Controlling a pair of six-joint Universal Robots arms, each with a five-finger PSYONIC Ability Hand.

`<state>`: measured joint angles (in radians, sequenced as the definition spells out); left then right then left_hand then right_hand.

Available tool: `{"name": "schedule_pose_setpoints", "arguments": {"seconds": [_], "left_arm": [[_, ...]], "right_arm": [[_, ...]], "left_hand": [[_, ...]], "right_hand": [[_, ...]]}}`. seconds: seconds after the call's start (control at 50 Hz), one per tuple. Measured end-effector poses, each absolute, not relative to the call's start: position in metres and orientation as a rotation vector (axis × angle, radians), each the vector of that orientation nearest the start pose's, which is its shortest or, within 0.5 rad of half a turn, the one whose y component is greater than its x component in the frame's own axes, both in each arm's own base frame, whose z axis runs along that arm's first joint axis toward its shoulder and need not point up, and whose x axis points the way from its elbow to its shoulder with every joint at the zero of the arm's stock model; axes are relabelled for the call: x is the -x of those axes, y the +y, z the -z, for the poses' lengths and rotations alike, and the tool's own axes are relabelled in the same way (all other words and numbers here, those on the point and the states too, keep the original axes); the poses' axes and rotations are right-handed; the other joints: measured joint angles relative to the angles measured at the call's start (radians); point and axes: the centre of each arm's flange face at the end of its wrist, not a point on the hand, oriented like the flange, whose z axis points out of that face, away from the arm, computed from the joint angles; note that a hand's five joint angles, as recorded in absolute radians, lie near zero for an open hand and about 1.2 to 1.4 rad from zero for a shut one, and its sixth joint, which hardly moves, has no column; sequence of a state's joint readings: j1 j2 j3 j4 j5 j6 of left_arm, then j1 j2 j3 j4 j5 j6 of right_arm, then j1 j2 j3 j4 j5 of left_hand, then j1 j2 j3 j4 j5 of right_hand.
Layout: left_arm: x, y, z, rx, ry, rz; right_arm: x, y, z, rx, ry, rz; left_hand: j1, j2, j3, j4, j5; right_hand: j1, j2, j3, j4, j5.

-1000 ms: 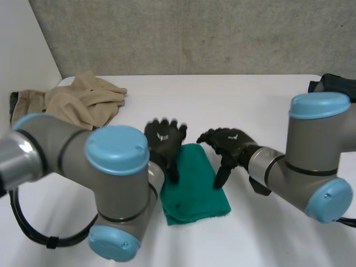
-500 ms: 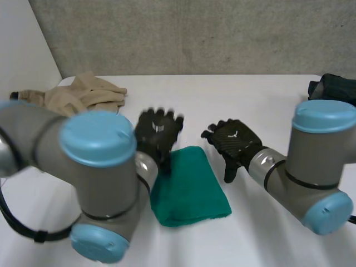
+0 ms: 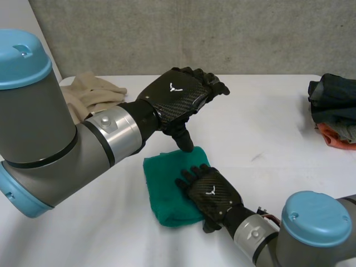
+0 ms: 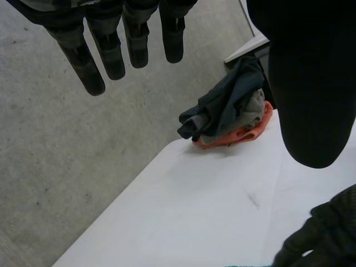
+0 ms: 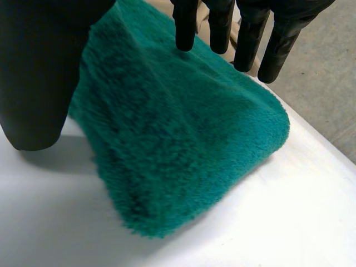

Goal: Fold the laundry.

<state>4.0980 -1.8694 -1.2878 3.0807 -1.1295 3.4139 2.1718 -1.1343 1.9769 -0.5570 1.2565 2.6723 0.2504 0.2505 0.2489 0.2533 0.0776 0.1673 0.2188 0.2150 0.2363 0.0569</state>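
Found the green towel folded on the white surface. Saw the right hand spread over the towel's right half, fingers straight and thumb apart, gripping nothing; could not tell whether it pressed on the towel. Saw the left hand raised above the towel's far edge, fingers straight and loose, empty. Noted a beige heap of clothes beyond the towel to its left, and a dark and orange pile well apart to the towel's right
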Motion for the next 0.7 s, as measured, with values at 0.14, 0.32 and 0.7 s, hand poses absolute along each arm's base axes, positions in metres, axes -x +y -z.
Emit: {"name": "schedule_pose_setpoints", "arguments": {"seconds": [0.14,0.32,0.7], "left_arm": [[0.348,-0.196,-0.286,1.187,-1.587,-1.678],[0.347,-0.195,-0.283,1.189,-1.596,-1.669],[0.346,-0.196,-0.284,1.184,-1.598,-1.673]], "right_arm": [[-0.314,-0.178,-0.104,1.404,1.781,1.734],[-0.321,-0.189,-0.102,1.407,1.768,1.76],[-0.337,-0.214,-0.109,1.369,1.728,1.815]], "left_hand": [[-0.001,0.0,-0.001,0.0,-0.002],[-0.002,0.0,-0.001,0.0,-0.002],[-0.002,0.0,-0.001,-0.001,-0.002]], "right_hand": [[0.183,0.18,0.19,0.166,0.152],[0.354,0.412,0.413,0.388,0.321],[0.728,0.918,0.905,0.895,0.838]]}}
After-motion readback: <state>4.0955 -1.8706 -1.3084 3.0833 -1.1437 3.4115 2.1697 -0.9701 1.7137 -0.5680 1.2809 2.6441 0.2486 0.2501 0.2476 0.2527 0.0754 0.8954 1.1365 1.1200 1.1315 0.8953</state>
